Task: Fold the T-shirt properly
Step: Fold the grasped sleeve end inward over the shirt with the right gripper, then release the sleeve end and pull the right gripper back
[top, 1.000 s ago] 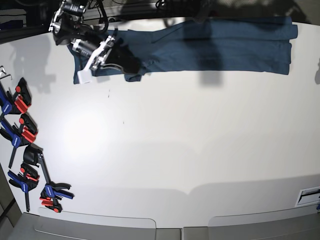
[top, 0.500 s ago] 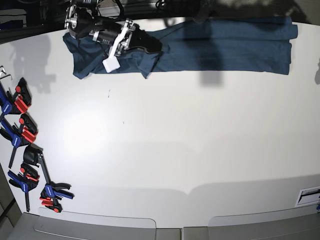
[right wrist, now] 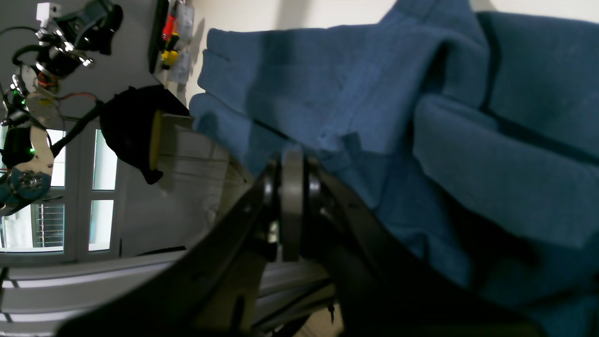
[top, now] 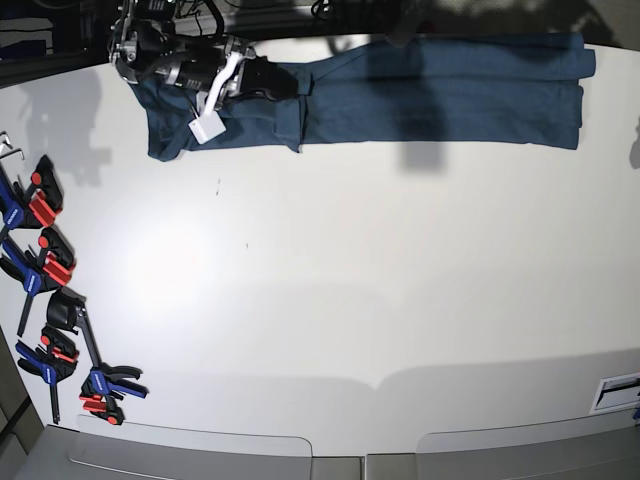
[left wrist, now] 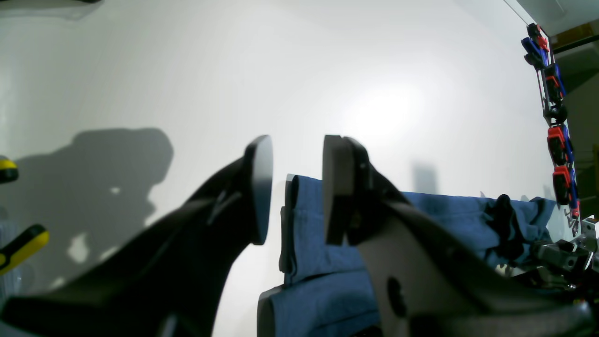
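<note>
The dark blue T-shirt [top: 450, 95] lies as a long folded band along the table's far edge. My right gripper [top: 288, 82] is over its left part, shut on a fold of the cloth. In the right wrist view the fingers [right wrist: 292, 161] press together where the T-shirt [right wrist: 491, 178] bunches into thick folds. In the left wrist view my left gripper [left wrist: 297, 154] hangs open above the table with nothing between its fingers. An end of the T-shirt [left wrist: 309, 224] lies beyond and below it. The left arm is outside the base view.
Several red-blue-black clamps [top: 45, 270] line the table's left edge, and they also show in the left wrist view as clamps [left wrist: 557, 140] at far right. The white table [top: 350, 280] stretches toward the near edge. Yellow-black handles [left wrist: 18, 243] sit at the left wrist view's left side.
My right gripper has carried its fold of the T-shirt to the left and slightly toward the far edge. The shirt's left end now lies rumpled. The left gripper has stayed open.
</note>
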You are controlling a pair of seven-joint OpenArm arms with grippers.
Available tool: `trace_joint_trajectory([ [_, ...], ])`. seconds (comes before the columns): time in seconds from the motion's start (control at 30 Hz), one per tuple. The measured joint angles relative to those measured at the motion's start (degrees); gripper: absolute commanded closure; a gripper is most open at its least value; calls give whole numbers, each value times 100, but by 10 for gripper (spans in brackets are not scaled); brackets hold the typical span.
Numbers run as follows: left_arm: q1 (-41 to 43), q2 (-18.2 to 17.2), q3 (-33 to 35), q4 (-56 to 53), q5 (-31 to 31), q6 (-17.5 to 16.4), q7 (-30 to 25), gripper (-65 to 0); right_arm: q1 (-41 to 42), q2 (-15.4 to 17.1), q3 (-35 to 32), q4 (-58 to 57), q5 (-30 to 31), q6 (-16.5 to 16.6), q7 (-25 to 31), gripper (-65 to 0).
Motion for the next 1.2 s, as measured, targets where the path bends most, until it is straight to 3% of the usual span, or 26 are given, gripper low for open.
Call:
trace_joint_trajectory([
  [0.33,2,0,0,0,0,0,0,-164,0,459,0,0,37,0,2,0],
  [0.53,2,0,0,0,0,0,0,-164,0,496,-4,0,44,-2,0,0],
  [0.67,2,-2,0,0,2,0,0,-164,-2,498,-4,0,356,0,0,-135],
  [0.83,2,0,0,0,0,0,0,-164,0,557,68,2,785,-2,0,-137],
  [1.2,2,0,0,0,0,0,0,-164,216,557,1606,140,1276,-2,-9,-131],
])
